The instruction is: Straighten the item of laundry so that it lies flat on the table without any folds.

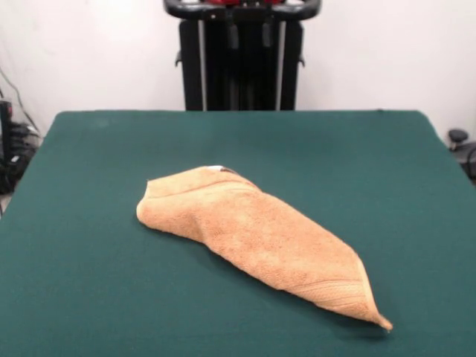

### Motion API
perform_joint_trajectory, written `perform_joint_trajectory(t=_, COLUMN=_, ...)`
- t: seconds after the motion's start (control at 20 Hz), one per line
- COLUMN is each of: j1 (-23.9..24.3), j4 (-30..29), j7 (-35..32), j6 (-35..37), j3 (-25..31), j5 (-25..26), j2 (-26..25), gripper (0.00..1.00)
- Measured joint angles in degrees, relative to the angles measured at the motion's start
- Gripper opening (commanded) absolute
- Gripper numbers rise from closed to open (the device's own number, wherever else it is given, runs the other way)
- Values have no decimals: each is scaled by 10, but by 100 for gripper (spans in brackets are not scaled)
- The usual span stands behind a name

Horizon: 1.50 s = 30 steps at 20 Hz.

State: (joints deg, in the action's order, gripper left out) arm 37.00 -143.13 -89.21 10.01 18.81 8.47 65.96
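The towel lies folded over itself mid-counter, tapering to one pointed corner with the border band. The tool is out of sight, its jaws set wide open. Best move, I'd say: pinch that top-layer point and peel outward.

Text check | I read no lettering, numbers or brand marks anywhere | small white tag at towel's far edge: too small for me to read | table: no markings | pedestal: no legible label

Green table bears a folded towel
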Motion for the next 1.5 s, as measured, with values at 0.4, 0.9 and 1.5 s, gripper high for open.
perform_joint_trajectory(t=0.4, j1=-24, j4=99, j7=0, j6=70, j3=0, j5=0, j2=-33, gripper=100)
perform_joint_trajectory(t=0.9, j1=-67, j4=237, j7=0, j6=144, j3=-1, j5=6, j2=-99, gripper=100)
perform_joint_trajectory(t=1.5, j1=-120, j4=395, j7=0, j6=189, j3=-1, j5=13, j2=-184, gripper=100)
